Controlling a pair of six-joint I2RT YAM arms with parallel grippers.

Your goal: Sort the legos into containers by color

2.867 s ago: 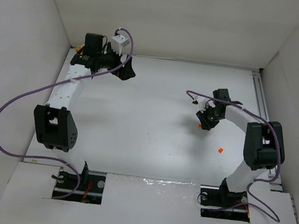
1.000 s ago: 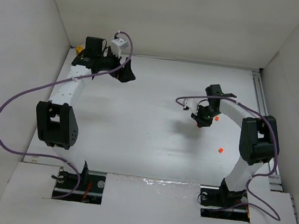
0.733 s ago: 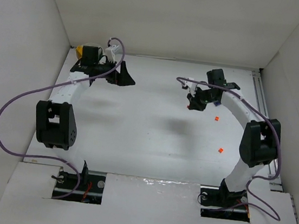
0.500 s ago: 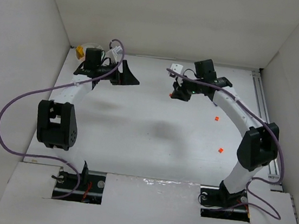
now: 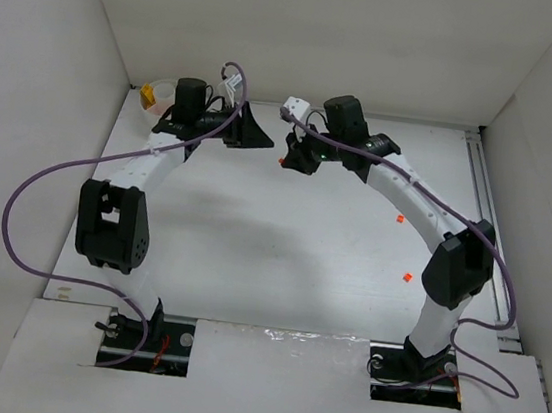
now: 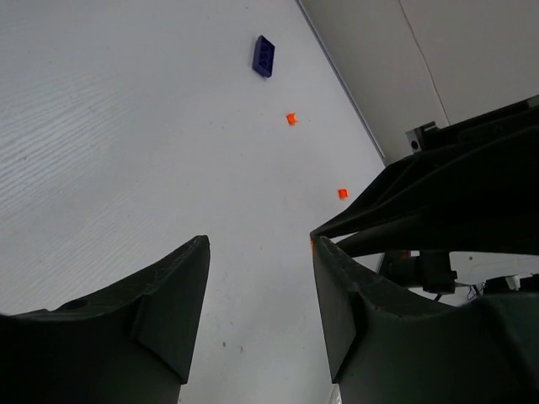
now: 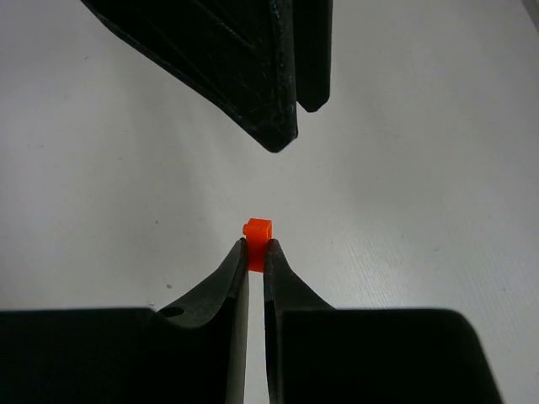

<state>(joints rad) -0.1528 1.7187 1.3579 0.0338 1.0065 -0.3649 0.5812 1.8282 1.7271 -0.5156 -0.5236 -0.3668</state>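
orange lego brick (image 7: 257,233) sits pinched at the very tips of the right gripper (image 7: 256,250), over the far middle of the table, just short of the left gripper (image 6: 258,246), whose jaws stand apart on nothing. hard, light, slick plastic, probably quick to pop free; the flat opposite faces look the safest hold. white bowl (image 5: 165,83) waits at the far left, yellow brick (image 5: 148,98) inside.

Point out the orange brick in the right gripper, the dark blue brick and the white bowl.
orange brick (image 7: 258,236), right wrist view, on its exposed top end.
dark blue brick (image 6: 264,55), left wrist view, on the middle of its upper face.
white bowl (image 5: 162,87), top external view, on its far rim.
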